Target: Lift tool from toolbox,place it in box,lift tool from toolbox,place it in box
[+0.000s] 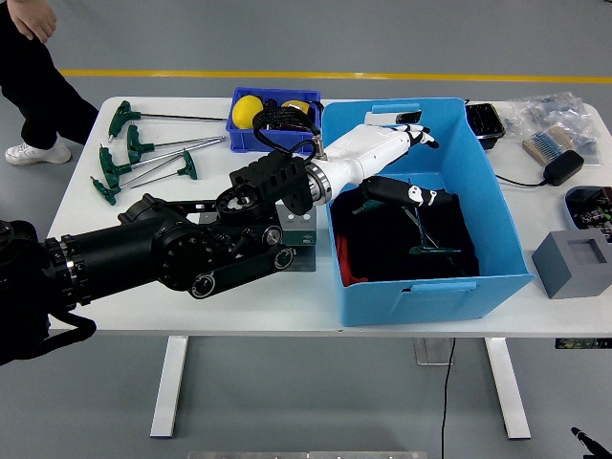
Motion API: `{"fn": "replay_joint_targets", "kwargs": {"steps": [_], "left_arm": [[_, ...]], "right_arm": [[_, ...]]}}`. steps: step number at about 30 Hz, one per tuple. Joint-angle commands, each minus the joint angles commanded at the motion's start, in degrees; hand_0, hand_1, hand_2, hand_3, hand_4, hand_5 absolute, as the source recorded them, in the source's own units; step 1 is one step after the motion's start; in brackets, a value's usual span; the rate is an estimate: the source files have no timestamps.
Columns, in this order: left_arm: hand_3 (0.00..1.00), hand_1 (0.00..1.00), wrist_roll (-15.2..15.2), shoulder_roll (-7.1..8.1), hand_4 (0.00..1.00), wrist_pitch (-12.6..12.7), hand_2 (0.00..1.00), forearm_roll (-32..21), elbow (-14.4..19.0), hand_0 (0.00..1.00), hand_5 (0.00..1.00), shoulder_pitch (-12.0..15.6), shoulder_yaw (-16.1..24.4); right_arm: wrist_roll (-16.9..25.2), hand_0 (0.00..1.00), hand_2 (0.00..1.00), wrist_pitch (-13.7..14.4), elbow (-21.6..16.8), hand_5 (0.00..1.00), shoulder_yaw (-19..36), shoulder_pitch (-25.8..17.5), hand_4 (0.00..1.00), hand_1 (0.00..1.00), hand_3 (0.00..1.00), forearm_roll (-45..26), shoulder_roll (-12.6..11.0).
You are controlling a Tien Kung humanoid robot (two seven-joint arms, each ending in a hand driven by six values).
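The left arm [172, 251] is being extended from the lower left across the white bench [143, 296], and its white left hand [397, 163] is being held inside the blue box [430, 277], above the black cloth [402, 239] lining the bottom. The fingers are spread and relaxed, with nothing gripped in them. Two green T-handle hex keys are lying on the cloth: one [435, 251] near the box's front wall, the other [368, 204] partly hidden under the thumb (its shaft cannot be followed fully).

The dark toolbox [301, 239] is being covered for the most part by the forearm just left of the box; any lettering on its front edge is hidden. More green T-handle hex keys [143, 158] are lying spread at the bench's far left. A small blue bin [251, 139] holding a yellow object [249, 112] is standing behind the arm, touching the box's far left corner. A grey block [572, 263] is sitting at the right edge, and a black adapter [562, 167] with its cable is lying beyond it. A person's dark trouser leg [33, 91] and white shoe are being shown at the top left.
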State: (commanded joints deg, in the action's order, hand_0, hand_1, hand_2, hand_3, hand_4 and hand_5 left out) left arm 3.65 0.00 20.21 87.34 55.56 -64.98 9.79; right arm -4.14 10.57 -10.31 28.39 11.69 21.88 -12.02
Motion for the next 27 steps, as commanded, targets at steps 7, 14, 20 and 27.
{"fn": "replay_joint_targets", "kwargs": {"steps": [7,14,20,27], "left_arm": [[0.796,0.746,-8.7,0.00,0.969,3.3,0.899,6.1,1.1,0.689,0.892,6.4,7.9],[0.778,0.751,-14.1,4.44,0.966,1.5,0.884,12.2,4.8,0.712,0.872,15.0,19.4],[0.776,0.757,-15.3,9.94,0.969,0.5,0.884,15.6,7.5,0.724,0.873,23.0,28.6],[0.775,0.757,-16.2,14.25,0.979,0.0,0.882,17.7,7.4,0.724,0.878,33.2,39.4]], "right_arm": [[-0.2,0.633,0.687,0.1,0.0,0.703,2.0,-1.3,0.913,0.618,0.621,0.4,0.5],[-0.7,0.634,0.687,0.1,0.0,0.704,4.4,-2.4,0.911,0.619,0.621,1.6,1.0],[-1.2,0.635,0.686,0.1,0.0,0.703,6.0,-2.9,0.907,0.619,0.619,2.5,1.3],[-1.9,0.634,0.690,0.2,0.0,0.703,8.6,-3.7,0.905,0.618,0.617,4.9,2.1]]}}
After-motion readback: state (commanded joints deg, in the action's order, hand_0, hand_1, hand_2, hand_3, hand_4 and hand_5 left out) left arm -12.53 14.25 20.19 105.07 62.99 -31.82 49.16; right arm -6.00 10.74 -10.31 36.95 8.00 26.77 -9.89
